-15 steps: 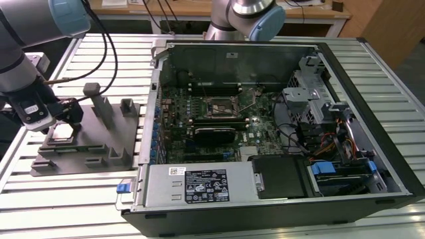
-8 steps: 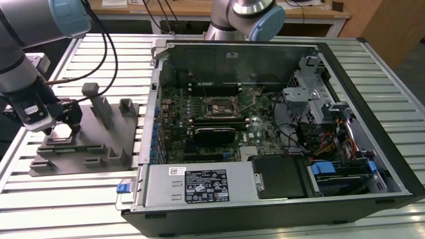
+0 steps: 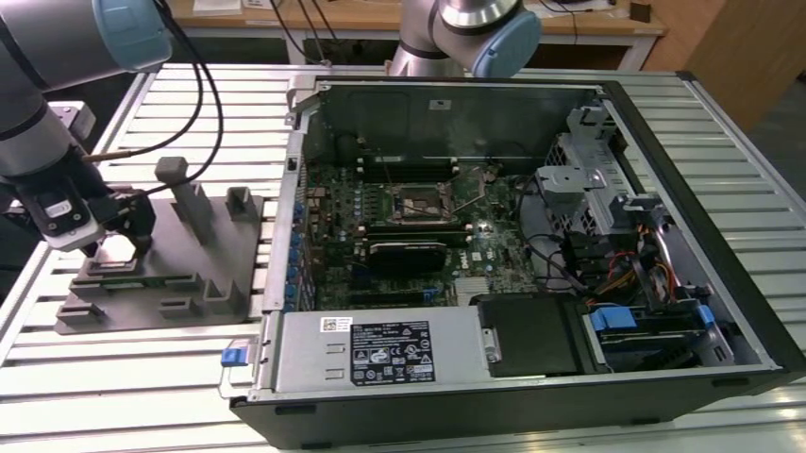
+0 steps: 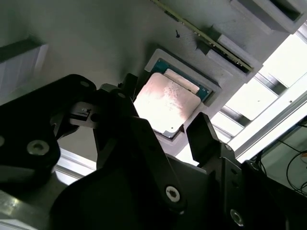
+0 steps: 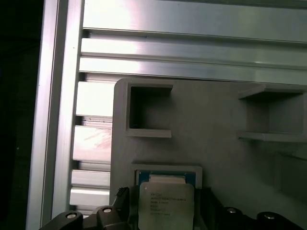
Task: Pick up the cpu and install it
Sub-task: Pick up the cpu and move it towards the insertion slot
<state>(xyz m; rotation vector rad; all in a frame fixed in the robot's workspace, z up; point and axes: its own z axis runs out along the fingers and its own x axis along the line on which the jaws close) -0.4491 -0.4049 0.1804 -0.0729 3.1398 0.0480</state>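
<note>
- We see the gripper [image 4: 166, 102] with its jaws spread apart, one on each side of the cpu [image 4: 168, 96], holding nothing.
- The cpu lies flat in a square pocket of the grey holder [image 3: 176, 293].
- That holder sits at the exterior view's left on the slatted table [image 3: 189, 104], beside the open computer case [image 3: 454, 113].

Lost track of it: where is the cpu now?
The cpu lies in a recess of the grey holder under the gripper, at the exterior view's left.
</note>
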